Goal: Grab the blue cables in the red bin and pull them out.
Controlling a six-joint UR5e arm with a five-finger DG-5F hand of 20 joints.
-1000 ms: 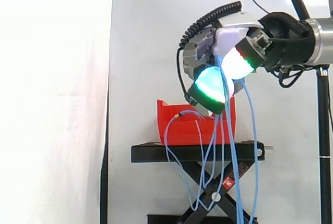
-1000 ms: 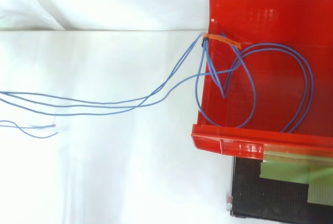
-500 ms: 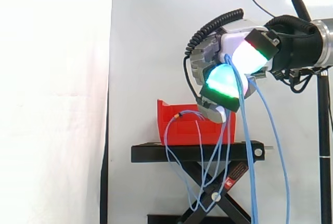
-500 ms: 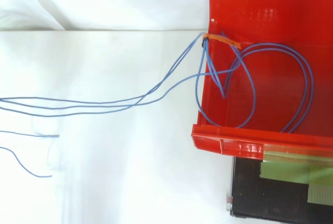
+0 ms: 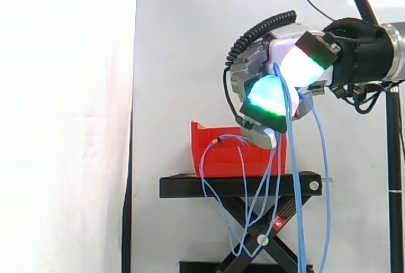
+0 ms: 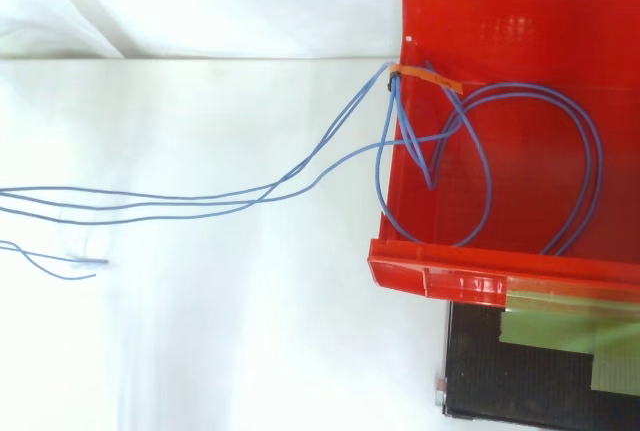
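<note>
While the fingers (image 5: 266,93) are curled round the blue cables (image 5: 295,178) above the red bin (image 5: 212,158), their loops, it seems, lie inside it, down-left of the hand (image 5: 286,44)

**Q:** Which marks in the figure can be read?

**A:** None. In the side view, a small red-and-white sticker (image 5: 276,225) sits on a crossed leg of the stand (image 5: 240,186), below its deck and right of centre. Its print is too small to make out.

**Q:** And in the top view?

**A:** A pale green panel (image 6: 560,336) lies on the black stand, just beside the front lip of the bin (image 6: 500,11). No characters resolve on it. An orange tie (image 6: 428,76) binds the cables (image 6: 200,201) at the bin's left wall, and no print can be made out on it.
</note>
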